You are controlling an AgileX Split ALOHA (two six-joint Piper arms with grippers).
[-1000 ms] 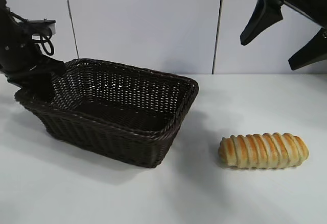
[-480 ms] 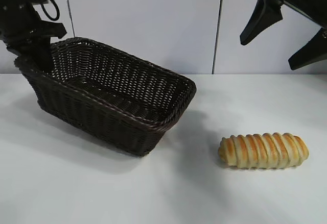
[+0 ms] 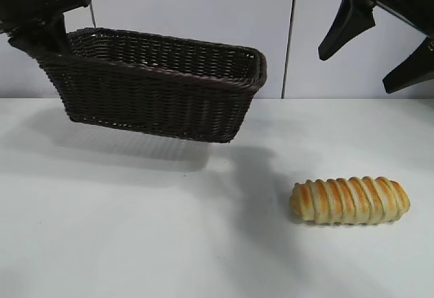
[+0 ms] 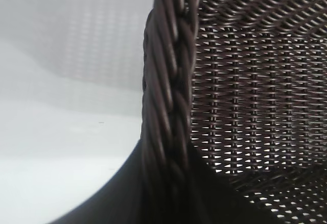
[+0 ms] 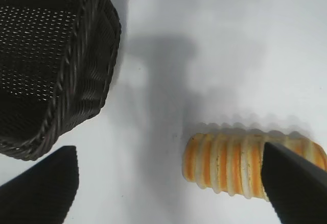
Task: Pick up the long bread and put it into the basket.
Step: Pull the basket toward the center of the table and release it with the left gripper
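Observation:
The long bread (image 3: 350,201), golden-brown with pale ridges, lies on the white table at the front right; it also shows in the right wrist view (image 5: 240,167). The dark wicker basket (image 3: 163,87) hangs in the air above the table at the left, held by its far-left rim. My left gripper (image 3: 42,36) is shut on that braided rim (image 4: 166,106). My right gripper (image 3: 369,64) is open and empty, high above the bread at the top right. Its black fingers (image 5: 43,191) frame the bread from above.
A white table (image 3: 169,244) spreads under everything, with a pale panelled wall (image 3: 190,20) behind. The basket's shadow falls on the table under it.
My left gripper has lifted the basket off the table and levelled it; its left end went up first. The right gripper and the bread have not moved.

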